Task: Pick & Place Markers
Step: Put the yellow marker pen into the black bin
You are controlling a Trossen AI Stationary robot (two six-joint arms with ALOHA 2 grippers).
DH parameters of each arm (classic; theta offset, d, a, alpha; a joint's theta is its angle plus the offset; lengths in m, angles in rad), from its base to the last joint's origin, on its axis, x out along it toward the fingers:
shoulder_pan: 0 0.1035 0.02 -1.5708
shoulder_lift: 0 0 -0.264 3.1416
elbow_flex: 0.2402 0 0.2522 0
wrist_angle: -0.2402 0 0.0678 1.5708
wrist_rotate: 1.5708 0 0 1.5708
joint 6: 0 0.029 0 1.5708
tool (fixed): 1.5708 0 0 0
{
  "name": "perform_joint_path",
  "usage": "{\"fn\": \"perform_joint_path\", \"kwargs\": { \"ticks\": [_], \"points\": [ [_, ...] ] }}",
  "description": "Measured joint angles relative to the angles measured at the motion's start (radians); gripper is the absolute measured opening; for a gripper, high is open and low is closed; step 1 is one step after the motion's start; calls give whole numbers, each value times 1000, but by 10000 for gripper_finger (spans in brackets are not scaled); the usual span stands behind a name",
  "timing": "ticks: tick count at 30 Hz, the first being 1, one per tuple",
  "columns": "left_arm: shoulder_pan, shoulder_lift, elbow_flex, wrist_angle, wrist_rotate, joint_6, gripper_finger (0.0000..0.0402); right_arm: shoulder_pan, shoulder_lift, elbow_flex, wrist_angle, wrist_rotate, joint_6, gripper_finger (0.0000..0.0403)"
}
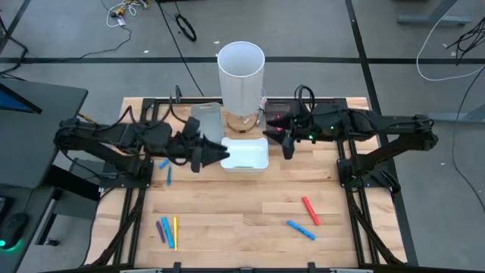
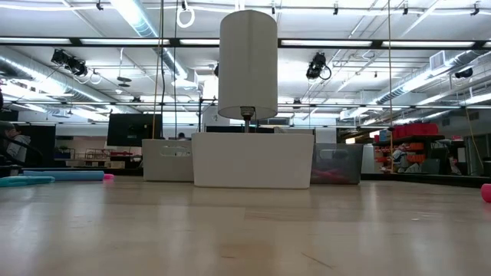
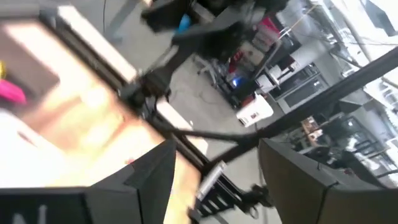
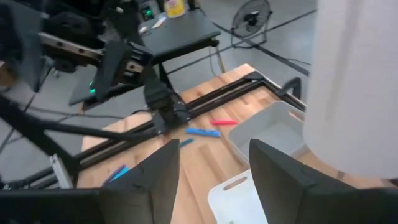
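Both hands flanked the white tray [image 1: 246, 155]: the left hand [image 1: 220, 154] at its left edge and the right hand [image 1: 288, 149] just right, each parted and empty. Markers [image 1: 168, 230] lay on the tabletop [image 1: 235, 205] nearer than the tray.

Wooden table [image 1: 242, 220] carries markers [image 1: 168, 231], trays [image 1: 246, 155], cylinder [image 1: 241, 76].

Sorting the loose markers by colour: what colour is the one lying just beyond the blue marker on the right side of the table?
Red: the marker beside the blue marker, clearest in the high view.
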Motion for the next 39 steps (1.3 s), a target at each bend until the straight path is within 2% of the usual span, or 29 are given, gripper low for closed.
{"fn": "perform_joint_path", "kwargs": {
  "ticks": [9, 15, 20, 26, 32, 39],
  "points": [
    [-122, 0, 0, -161, -60, -302, 213, 29, 0, 0, 0, -82, -66, 192],
    [-203, 9, 0, -295, -60, -511, 213, 49, 0, 0, 0, -87, -59, 192],
    [-271, 20, 1, -417, -20, -681, 213, 72, 0, 0, -1, -88, -22, 192],
    [-331, 67, 0, -520, 110, -878, 213, 97, 0, 0, 0, -88, -11, 192],
    [-391, 147, 0, -527, 150, -1043, 213, 119, 0, 0, 1, -88, -10, 192],
    [-467, 236, 0, -622, 185, -1255, 213, 134, 0, 0, 4, -125, -27, 192]
  ]
}}
